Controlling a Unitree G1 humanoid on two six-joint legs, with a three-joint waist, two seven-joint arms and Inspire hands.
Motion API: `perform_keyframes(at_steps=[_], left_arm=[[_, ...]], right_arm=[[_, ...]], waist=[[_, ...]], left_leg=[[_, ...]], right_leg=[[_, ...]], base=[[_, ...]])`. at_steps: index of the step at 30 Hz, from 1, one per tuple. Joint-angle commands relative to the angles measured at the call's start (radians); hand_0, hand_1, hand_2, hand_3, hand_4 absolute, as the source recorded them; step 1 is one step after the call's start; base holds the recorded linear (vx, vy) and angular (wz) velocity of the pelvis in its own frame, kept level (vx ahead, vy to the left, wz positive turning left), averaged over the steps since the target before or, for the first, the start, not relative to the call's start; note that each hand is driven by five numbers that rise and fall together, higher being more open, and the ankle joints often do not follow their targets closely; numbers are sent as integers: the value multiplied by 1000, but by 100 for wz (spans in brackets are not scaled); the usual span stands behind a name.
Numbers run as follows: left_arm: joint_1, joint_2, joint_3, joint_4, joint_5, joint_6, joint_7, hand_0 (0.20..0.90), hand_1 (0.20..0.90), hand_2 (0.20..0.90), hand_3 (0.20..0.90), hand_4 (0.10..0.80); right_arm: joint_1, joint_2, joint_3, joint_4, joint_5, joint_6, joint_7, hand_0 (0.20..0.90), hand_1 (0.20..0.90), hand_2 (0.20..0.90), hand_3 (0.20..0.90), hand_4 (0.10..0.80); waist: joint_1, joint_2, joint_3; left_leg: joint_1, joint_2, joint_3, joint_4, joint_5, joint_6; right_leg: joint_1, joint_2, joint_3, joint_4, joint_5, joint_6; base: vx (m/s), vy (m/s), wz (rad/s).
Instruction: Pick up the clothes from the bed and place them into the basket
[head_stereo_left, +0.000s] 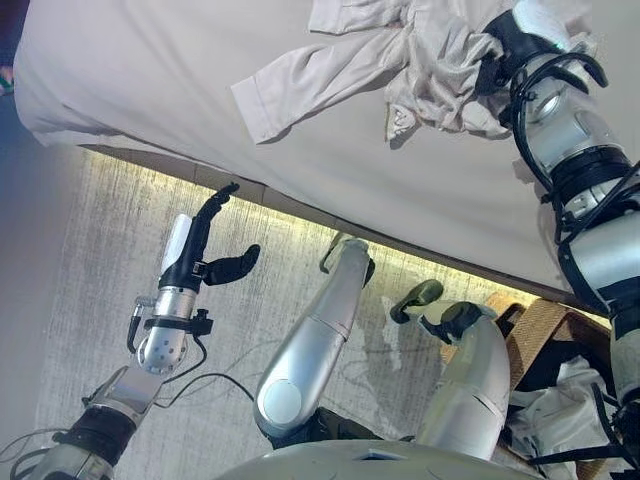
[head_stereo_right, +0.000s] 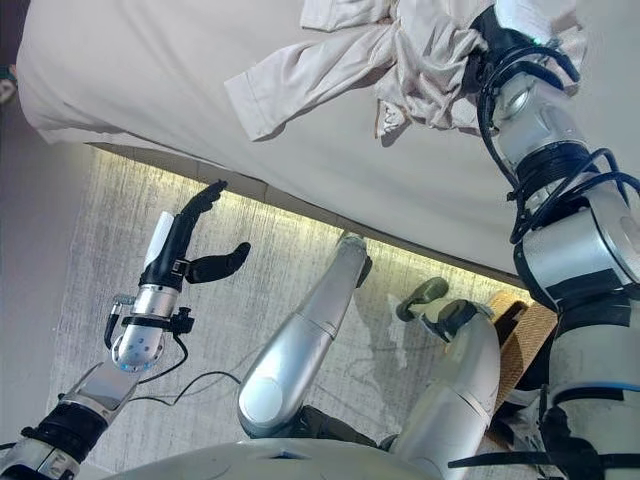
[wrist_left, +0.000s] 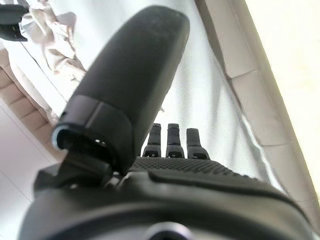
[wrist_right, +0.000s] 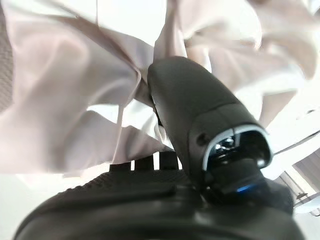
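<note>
Currently right hand (head_stereo_left: 497, 62) at 1 o'clock, buried in the pale shirt (head_stereo_left: 400, 55) on the bed (head_stereo_left: 150, 80), grip hidden, can't tell; sleeve trailing toward 9 o'clock; left hand (head_stereo_left: 205, 245) relaxed, empty, well apart; basket (head_stereo_left: 545, 335) at 4 o'clock.

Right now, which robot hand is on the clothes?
The right robot hand, buried in the pale shirt on the bed; the left robot hand hangs open over the floor.
</note>
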Motion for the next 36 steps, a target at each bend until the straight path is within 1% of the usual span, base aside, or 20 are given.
perform_keyframes(at_steps=[1,4,7,9,10,11,12,15,17,18,21,22,23,26,28,30,32,34,36], left_arm=[[-8,6,47,-58,-6,-72,30,900,900,900,900,800],[-15,-2,47,-50,-3,-62,17,900,900,900,900,800],[-29,-14,50,-37,4,-48,2,900,900,900,900,800],[-40,-17,54,-31,6,-43,-6,900,900,900,900,800],[-41,-15,57,-29,0,-42,-14,900,900,900,900,800],[-43,-17,59,-27,2,-36,-20,900,900,900,900,800],[-48,-18,55,-24,5,-32,-21,900,900,900,900,800],[-55,-21,45,-4,11,-17,-25,900,900,900,900,800],[-58,-20,43,11,12,0,-31,900,900,900,900,800],[-56,-20,45,19,15,12,-39,900,900,900,900,800],[-55,-24,44,50,16,35,-44,900,900,900,900,800],[-57,-25,41,68,23,39,-43,900,900,900,900,800],[-56,-28,39,80,24,45,-40,900,900,900,900,800],[-43,-36,43,133,38,49,-52,900,900,900,900,800],[-38,-35,45,146,39,53,-64,900,900,900,900,800],[-33,-34,51,177,34,45,-81,900,900,900,900,800],[-33,-34,51,196,34,30,-85,900,900,900,900,800],[-40,-35,61,217,25,36,-92,900,900,900,900,800],[-47,-40,66,242,20,24,-108,900,900,900,900,800]], right_arm=[[-46,-38,4,-100,12,-66,-33,300,300,300,200,100],[-28,-45,-11,-108,11,-65,-24,300,300,300,200,100],[-8,-57,-35,-96,10,-80,-9,300,300,300,200,100],[-1,-73,-47,-102,28,-80,-11,300,300,300,200,100],[8,-82,-52,-111,39,-76,-13,300,300,300,200,100],[16,-91,-58,-113,47,-82,-10,300,300,300,200,100],[24,-100,-66,-119,61,-86,-21,300,300,300,200,100],[45,-123,-82,-136,87,-122,-28,300,300,300,200,100],[54,-147,-89,-154,109,-148,-23,300,300,300,200,100],[69,-164,-99,-183,129,-164,-36,300,300,300,200,100],[102,-198,-128,-243,165,-182,-30,300,300,300,200,100],[122,-215,-144,-264,176,-194,-28,300,300,300,200,100],[138,-230,-155,-272,190,-210,-20,300,300,300,200,100],[207,-277,-208,-335,232,-229,-19,300,300,300,200,100],[229,-287,-228,-361,263,-227,-23,300,300,300,200,100],[264,-300,-279,-399,301,-232,-12,300,300,300,200,100],[293,-311,-314,-428,292,-231,-35,300,300,300,200,100],[330,-336,-356,-464,295,-240,-21,300,300,300,200,100],[385,-362,-413,-524,299,-218,-20,300,300,300,200,100]], waist=[[-3,19,-43],[-15,15,-43],[-27,6,-43],[-38,-4,-46],[-44,-10,-60],[-49,-16,-75],[-57,-19,-90],[-81,-35,-131],[-95,-45,-157],[-111,-55,-181],[-148,-73,-231],[-167,-81,-257],[-180,-85,-276],[-232,-101,-347],[-243,-105,-365],[-269,-108,-391],[-288,-112,-407],[-311,-115,-426],[-337,-121,-442]], left_leg=[[103,-35,132,-18,-46,101],[192,-18,140,-95,-27,92],[321,4,145,-203,-3,81],[394,24,148,-278,18,73],[424,35,152,-317,28,69],[448,43,152,-353,40,64],[463,55,156,-404,83,64],[536,83,164,-506,117,50],[580,95,166,-565,133,45],[615,101,173,-608,146,41],[682,112,201,-690,165,34],[715,116,214,-726,174,32],[733,120,223,-753,183,31],[800,136,262,-830,201,28],[822,143,275,-859,208,25],[853,152,293,-897,215,21],[870,156,300,-925,220,19],[890,162,316,-952,220,17],[912,168,333,-981,223,14]], right_leg=[[190,91,-77,-7,-27,-25],[271,78,-70,-67,-5,-12],[381,62,-67,-146,18,6],[453,59,-68,-213,39,16],[484,62,-68,-258,54,21],[509,68,-70,-299,69,24],[527,72,-83,-353,110,18],[597,95,-79,-476,153,31],[636,110,-76,-546,173,39],[663,123,-69,-599,190,46],[718,153,-48,-703,220,63],[744,166,-35,-748,236,73],[757,171,-28,-779,250,79],[800,188,-6,-859,287,98],[813,192,2,-885,300,104],[829,197,21,-920,316,115],[835,203,39,-942,327,123],[842,209,59,-964,335,131],[847,213,81,-991,350,141]], base=[[39,34,-1],[50,36,-17],[69,30,-19],[47,12,-16],[71,18,-25],[-28,39,-25],[-32,52,-22],[4,30,-20],[48,18,-30],[70,16,-25],[82,12,-29],[101,18,-24],[115,18,-29],[128,-8,-28],[74,-15,-29],[57,-14,-48],[31,-32,-43],[42,-41,-34],[51,-45,-9]])
